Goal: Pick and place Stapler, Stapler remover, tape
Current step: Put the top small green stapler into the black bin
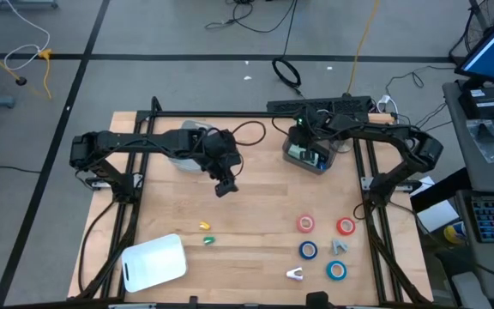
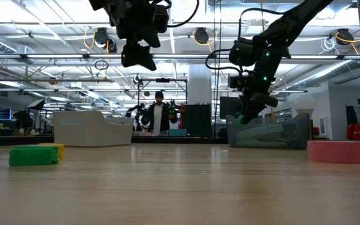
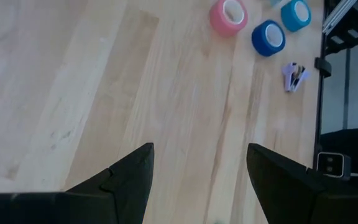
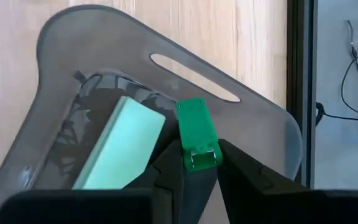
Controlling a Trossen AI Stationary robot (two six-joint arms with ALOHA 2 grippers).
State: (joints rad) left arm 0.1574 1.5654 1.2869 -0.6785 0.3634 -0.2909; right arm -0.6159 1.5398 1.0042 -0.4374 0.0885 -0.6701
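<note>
My right gripper (image 4: 201,163) is over the grey bin (image 1: 311,156) at the table's far right, shut on a small green stapler (image 4: 195,127). A pale green stapler (image 4: 123,146) lies inside that bin. My left gripper (image 1: 224,184) hangs open above the bare middle of the table, with nothing between its fingers (image 3: 135,168). On the near right lie a pink tape (image 1: 305,224), a red tape (image 1: 345,227) and two blue tapes (image 1: 308,250) (image 1: 336,270), with two stapler removers (image 1: 340,246) (image 1: 294,274) among them. A yellow stapler (image 1: 204,226) and a green one (image 1: 207,240) lie at the near middle. My right gripper pinches the green stapler's near end (image 4: 202,155) between its two fingers. The fingers slant downward and lie along the stapler, which sticks out ahead of them. The stapler is down at the grey bin's rim, its tip just inside the opening.
A white bin (image 1: 154,262) sits at the near left corner. A second pale bin (image 1: 183,142) stands at the far left behind my left arm. Black frame rails (image 1: 376,232) run along the table's sides. A person (image 2: 159,115) stands in the room beyond the table.
</note>
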